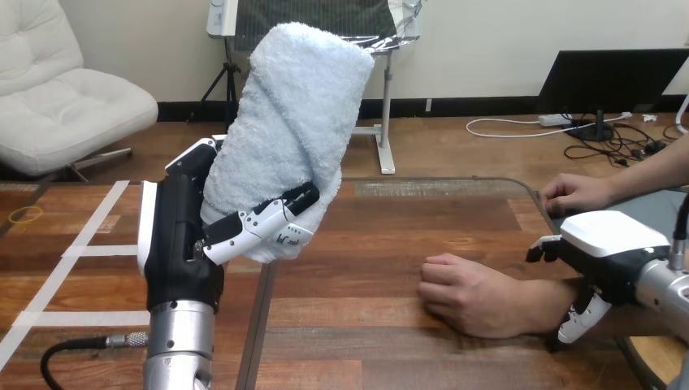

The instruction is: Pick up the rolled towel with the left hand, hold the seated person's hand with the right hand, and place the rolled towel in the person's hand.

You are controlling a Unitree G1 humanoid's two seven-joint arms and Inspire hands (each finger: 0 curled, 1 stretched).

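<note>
My left hand (183,244) stands raised at the left of the head view, shut on the rolled towel (288,130). The towel is pale blue, thick and upright, leaning a little right, with my fingers (272,223) wrapped across its lower front. The person's hand (459,292) lies on the table at centre right, loosely fisted with its knuckles up. My right hand (605,244) sits over the person's wrist (544,313), its thumb curled down the near side and its fingers over the far side.
The person's other hand (577,193) rests at the right edge on their grey-clothed leg (654,207). White tape lines (77,252) cross the table's left part. A seam (260,325) runs between the two tabletops.
</note>
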